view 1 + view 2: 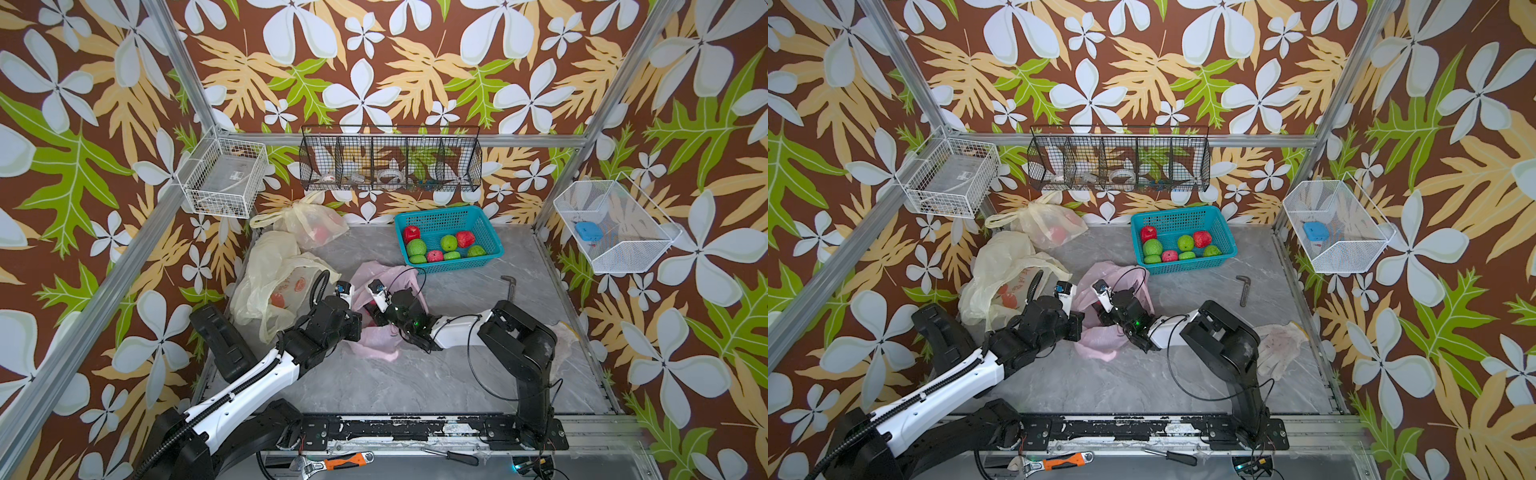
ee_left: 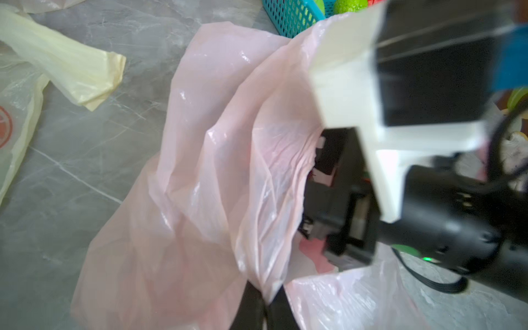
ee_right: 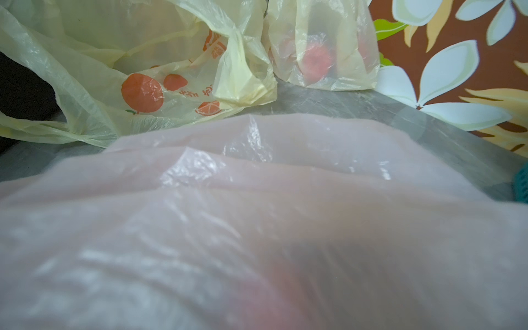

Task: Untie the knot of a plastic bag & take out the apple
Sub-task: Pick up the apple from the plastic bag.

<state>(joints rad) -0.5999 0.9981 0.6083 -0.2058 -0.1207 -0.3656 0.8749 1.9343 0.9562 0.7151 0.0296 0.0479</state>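
the step in hand looks like reaching into the pink bag [image 2: 200,171] for the apple [image 2: 310,251]. on the left, the left claw [image 2: 265,306] is pinched shut on a fold at the bag's mouth. it should hold that fold up and slightly away, so the mouth stands wide and no film drapes over the other arm. to its right, the right claw [image 2: 320,194] is pushed into the mouth with its tips buried in plastic, so i cannot tell whether it is open or closed on anything. it should close on fruit alone, not on a layer of film, then come straight back out; a caught fold would drag the whole bag.

the pink bag lies crumpled on the worktop [image 1: 436,374] between the two arms. it is thin, glossy and half see-through, and no knot shows on it. yellow bags [image 1: 274,286] lie to its left, and a blue basket [image 1: 457,264] of fruit sits beyond it to the right. the apple shows only as a patch of red inside the mouth, just beside the right claw.
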